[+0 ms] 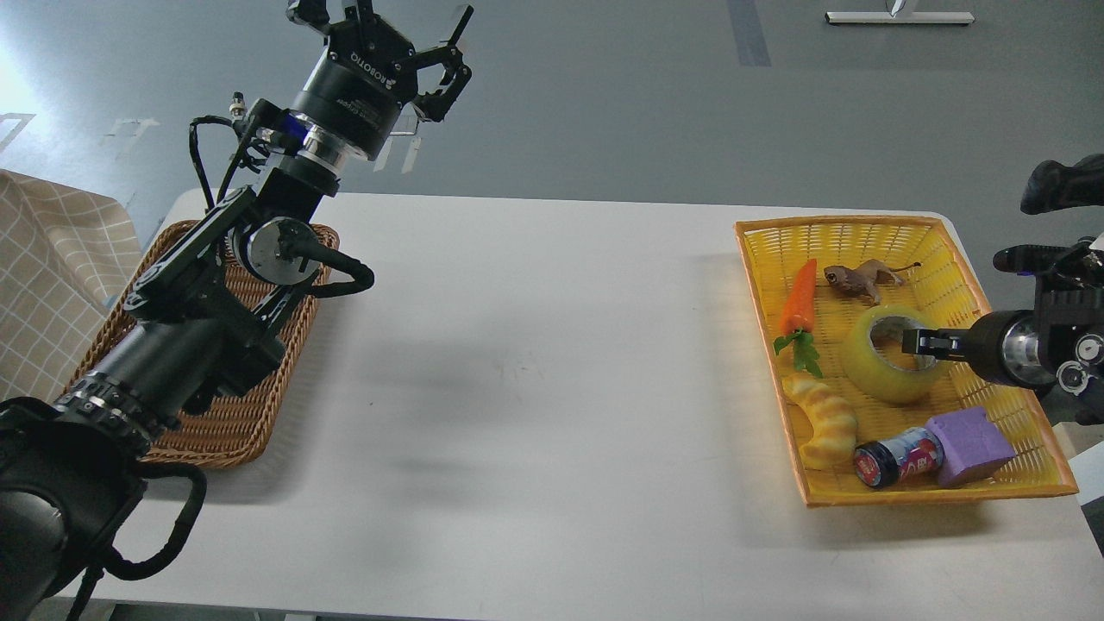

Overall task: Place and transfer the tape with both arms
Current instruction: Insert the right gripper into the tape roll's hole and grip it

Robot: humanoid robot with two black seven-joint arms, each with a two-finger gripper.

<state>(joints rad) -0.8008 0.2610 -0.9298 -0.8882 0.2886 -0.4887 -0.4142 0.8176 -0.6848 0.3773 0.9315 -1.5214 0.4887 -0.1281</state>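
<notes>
The tape, a translucent yellow roll with a pale core, lies in the yellow plastic basket at the table's right. My right gripper comes in from the right, and its dark fingertips sit at the roll's right rim, over the core opening. The fingers look narrow and close together, and I cannot tell whether they grip the rim. My left gripper is raised high at the far left, above the table's back edge, with its fingers spread and empty.
The yellow basket also holds a toy carrot, a brown toy animal, a ridged yellow bread toy, a small jar and a purple block. A brown wicker basket lies under my left arm. A checked cloth is at far left.
</notes>
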